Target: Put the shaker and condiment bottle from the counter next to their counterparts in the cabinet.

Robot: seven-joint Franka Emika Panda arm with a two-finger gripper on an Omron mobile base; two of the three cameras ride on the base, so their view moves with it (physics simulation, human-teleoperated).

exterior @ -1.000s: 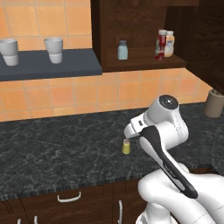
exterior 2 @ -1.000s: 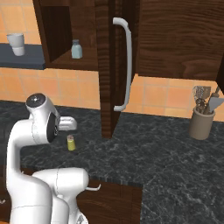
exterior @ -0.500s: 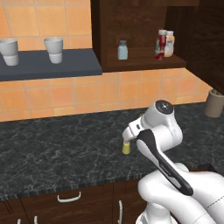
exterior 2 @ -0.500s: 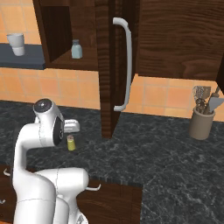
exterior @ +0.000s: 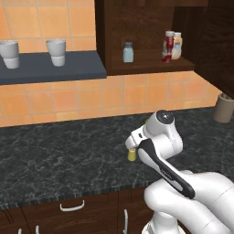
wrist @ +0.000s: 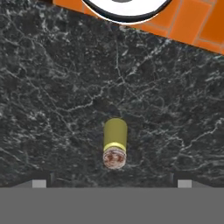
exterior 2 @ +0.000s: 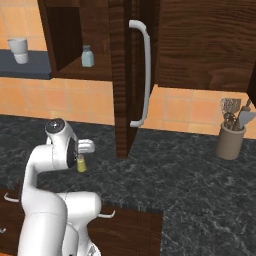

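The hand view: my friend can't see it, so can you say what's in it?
A small yellow shaker with a reddish-brown end stands on a black marbled counter, seen from above. The open gripper hovers over it, one fingertip on each side, not touching. Orange wall tiles show at the top.

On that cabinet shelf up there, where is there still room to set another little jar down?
The cabinet shelf has a bare stretch between the pale blue shaker and the red bottle. It is crowded at the right end, where the red bottle and the cream bottle stand together. The yellow shaker stands on the counter.
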